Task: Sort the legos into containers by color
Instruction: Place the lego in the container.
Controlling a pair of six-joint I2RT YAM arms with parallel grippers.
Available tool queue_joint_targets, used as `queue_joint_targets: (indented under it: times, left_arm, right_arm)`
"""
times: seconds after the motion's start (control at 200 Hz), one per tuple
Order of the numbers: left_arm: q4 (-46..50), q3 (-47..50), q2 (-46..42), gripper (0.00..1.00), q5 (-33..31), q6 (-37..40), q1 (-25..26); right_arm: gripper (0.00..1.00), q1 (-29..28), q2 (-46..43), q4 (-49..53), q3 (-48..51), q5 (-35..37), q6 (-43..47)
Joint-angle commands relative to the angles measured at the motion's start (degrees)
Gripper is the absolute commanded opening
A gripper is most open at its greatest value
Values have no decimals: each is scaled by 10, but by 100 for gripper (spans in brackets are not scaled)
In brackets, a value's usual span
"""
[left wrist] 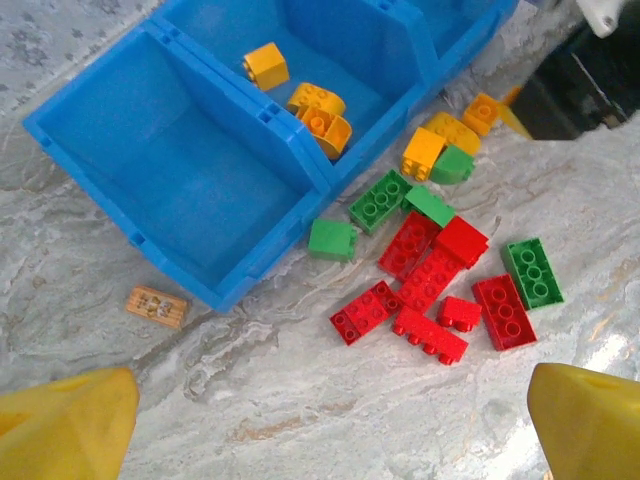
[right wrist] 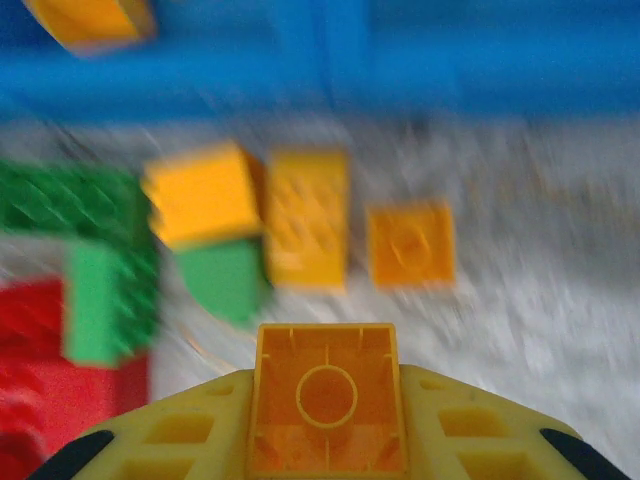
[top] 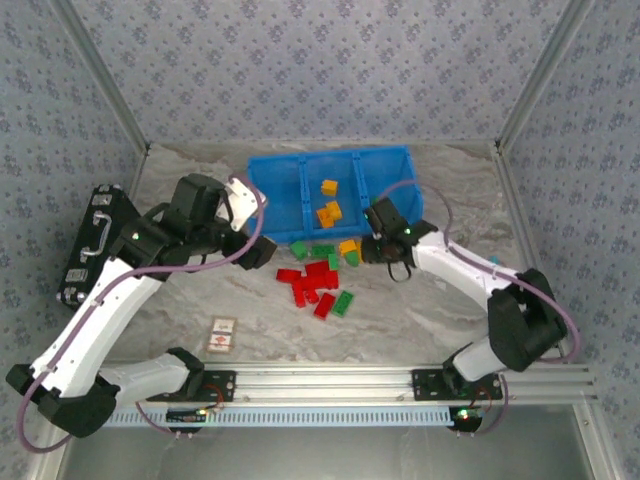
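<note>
Right pincer [top: 374,243] is clamped on an orange lego [right wrist: 325,400]; blue bin [right wrist: 420,60] sits just ahead of it, the middle compartment [top: 345,180] with the other oranges [top: 330,212] ahead-left. Left pincer [left wrist: 325,425] is wide open, empty.

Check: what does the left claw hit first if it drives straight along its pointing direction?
Likely the bare table, just short of the red legos; left claw is open and empty. Depth is unclear.
</note>
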State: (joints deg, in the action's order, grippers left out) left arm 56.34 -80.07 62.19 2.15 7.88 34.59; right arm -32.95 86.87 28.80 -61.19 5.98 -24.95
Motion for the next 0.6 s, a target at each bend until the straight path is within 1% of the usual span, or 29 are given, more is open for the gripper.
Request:
queue_joint_targets:
  times: [0.0,0.1,0.235,0.335,0.39,0.465,0.55,0.595]
  left_arm:
    - [-12,4,-18,100,10,-4,-9]
    - [-10,14,-26,100,10,-8,-11]
    - [-10,28,-43,100,10,-18,-15]
    - [-4,33,-53,100,6,-22,-15]
    - [0,33,-57,100,2,-23,-16]
    - [1,36,-63,100,-2,-25,-17]
    - [0,40,-64,100,-2,-25,-18]
    - [-1,43,-63,100,-2,-24,-18]
  right_arm:
    - [33,9,67,-33,-88,-17,47]
    - [33,11,141,-55,-170,-32,77]
    - [34,24,251,-47,-286,-40,94]
    - [39,29,301,-40,-342,-49,95]
    - [44,29,311,-40,-357,-50,97]
    - [54,28,307,-40,-361,-53,104]
    - [62,23,281,-38,-344,-49,116]
    - [64,21,257,-40,-321,-47,122]
